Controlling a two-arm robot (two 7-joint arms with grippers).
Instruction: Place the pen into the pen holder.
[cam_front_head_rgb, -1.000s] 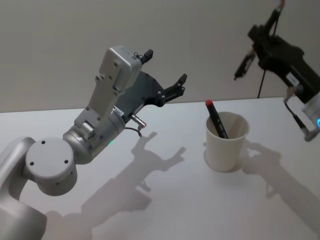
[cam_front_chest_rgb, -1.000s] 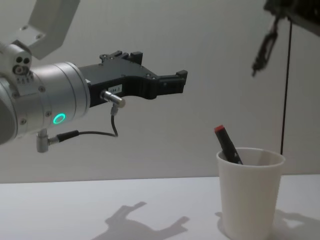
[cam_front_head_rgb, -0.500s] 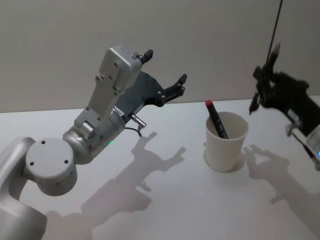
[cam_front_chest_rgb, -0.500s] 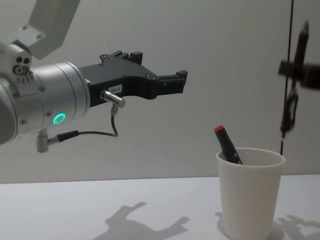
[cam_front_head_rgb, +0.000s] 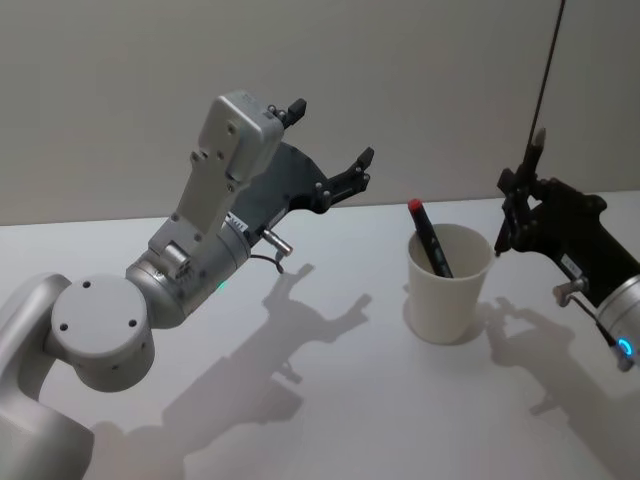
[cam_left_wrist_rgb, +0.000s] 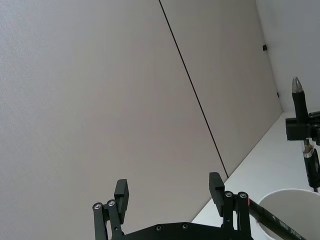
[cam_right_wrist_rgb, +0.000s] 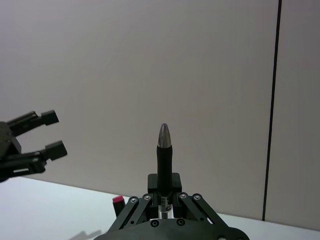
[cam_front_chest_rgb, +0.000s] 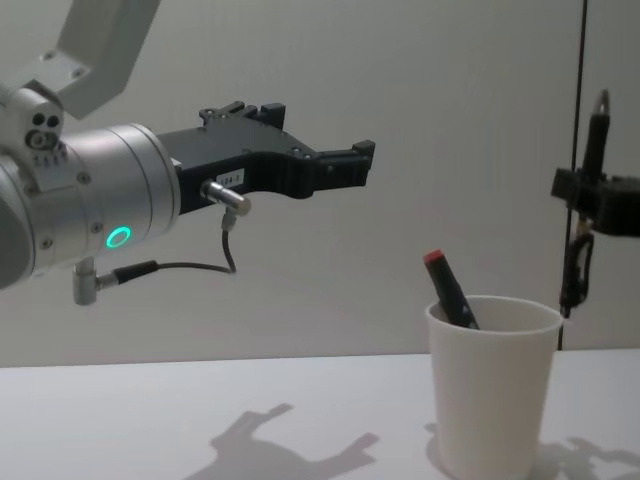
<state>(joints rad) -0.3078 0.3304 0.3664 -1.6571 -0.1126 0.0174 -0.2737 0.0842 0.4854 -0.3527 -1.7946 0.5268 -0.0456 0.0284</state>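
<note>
Change since a second ago: right gripper (cam_front_head_rgb: 515, 212) dropped from high near the wall to just right of the cup rim; cup nudged slightly leftward.
Right gripper: pinched a slim black pen with a grey tip (cam_front_head_rgb: 526, 185), held upright, lower end just outside and above the rim on the right.
Pen holder: plain white paper cup with rolled rim (cam_front_head_rgb: 447, 284), upright on the white table (cam_front_head_rgb: 330, 400); already held a black pen with a red cap (cam_front_head_rgb: 430, 237), leaning left.
Left gripper (cam_front_head_rgb: 325, 150): fingers spread, empty, raised well left of the cup, idle.
Step in hand, judged: should shift left until centred over the mouth, keep vertical, lower inside, clear of the red-capped pen, then release without pushing the rim.
</note>
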